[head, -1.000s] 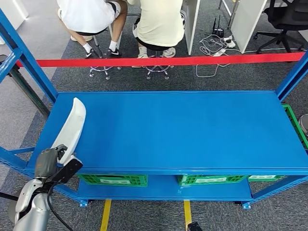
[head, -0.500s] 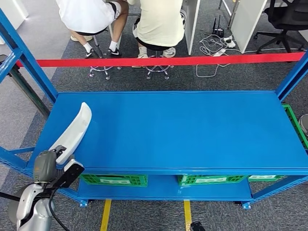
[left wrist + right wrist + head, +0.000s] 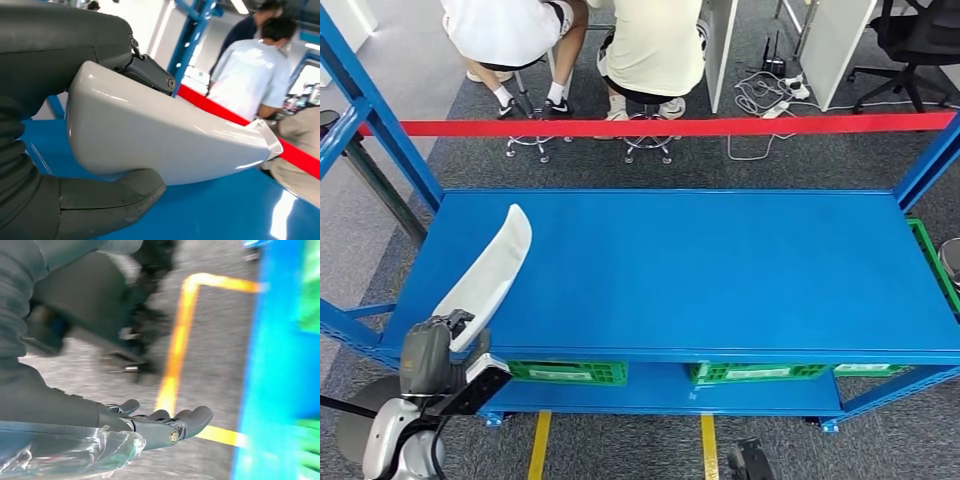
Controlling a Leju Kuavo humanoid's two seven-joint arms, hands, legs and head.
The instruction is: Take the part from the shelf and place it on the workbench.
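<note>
My left hand (image 3: 433,352) grips the near end of a long, curved white part (image 3: 490,275) at the front left corner of the blue shelf top (image 3: 712,265). The part slants up and away over the shelf's left end. In the left wrist view the white part (image 3: 162,137) lies between the thick thumb (image 3: 109,197) and the darker fingers (image 3: 147,72), above the blue surface. My right hand (image 3: 166,425) hangs low over the floor with its fingers stretched out and nothing in them.
A red tape (image 3: 675,127) runs across behind the shelf, and two people (image 3: 652,50) sit on stools beyond it. Blue uprights (image 3: 373,110) stand at the left and right ends. Green crates (image 3: 569,373) sit on the lower level. Yellow floor lines (image 3: 539,445) run below.
The white part's far end has swung to the right and further over the shelf. My left hand has dropped a little lower and nearer. The right arm's tip has come in at the bottom.
</note>
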